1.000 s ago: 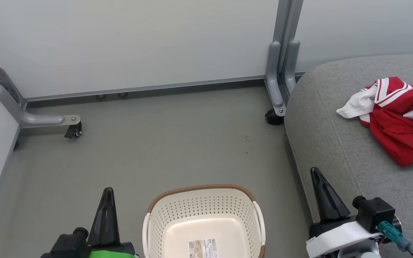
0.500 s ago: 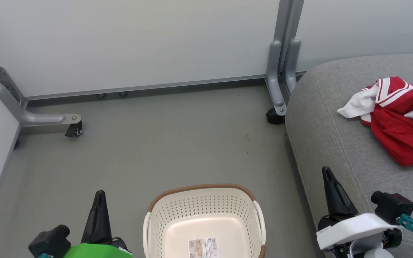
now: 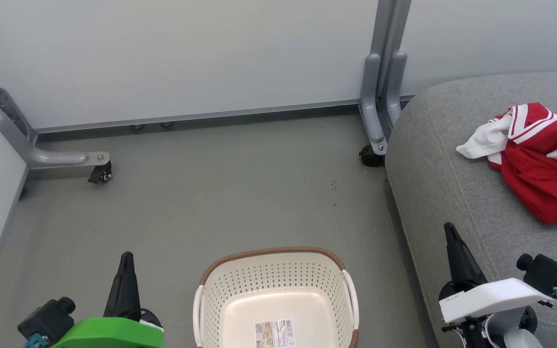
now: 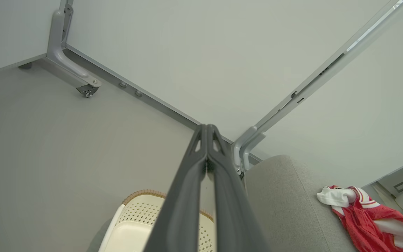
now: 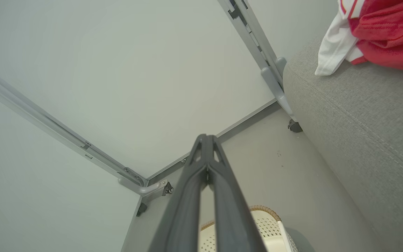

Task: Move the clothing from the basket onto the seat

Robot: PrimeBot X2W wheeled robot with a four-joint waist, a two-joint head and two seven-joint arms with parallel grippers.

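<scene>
Both arms have spread apart since a second ago: your left gripper (image 3: pixel 125 261) now sits further left and lower, well to the left of the basket (image 3: pixel 273 253), and your right gripper (image 3: pixel 449 232) has drifted right, so it shows against the seat (image 3: pixel 433 193) just inside its left edge. Each gripper has its two dark fingers pressed together along their length with nothing between them, tips pointing toward the far wall panels (image 3: pixel 186 58). You'll find the clothing (image 3: pixel 537 166) lying on the seat, toward its far right. The heap's long axis runs from a white sleeve at the upper left down to the red hem at the lower right in the head view, and that sleeve points toward the seat's left edge. It lies well back from that rounded edge, and the picture's right border cuts it off. The basket stands upright on the grey floor (image 3: pixel 211 193), mouth up, its rounded brown rim toward the wall and a white handle on each side. You can see only its label sticker (image 3: pixel 273 333) inside. Bare floor stretches between the basket and the wall, with a caster foot (image 3: pixel 99 174) at the far left and a post foot (image 3: pixel 373 153) touching the seat's far corner
</scene>
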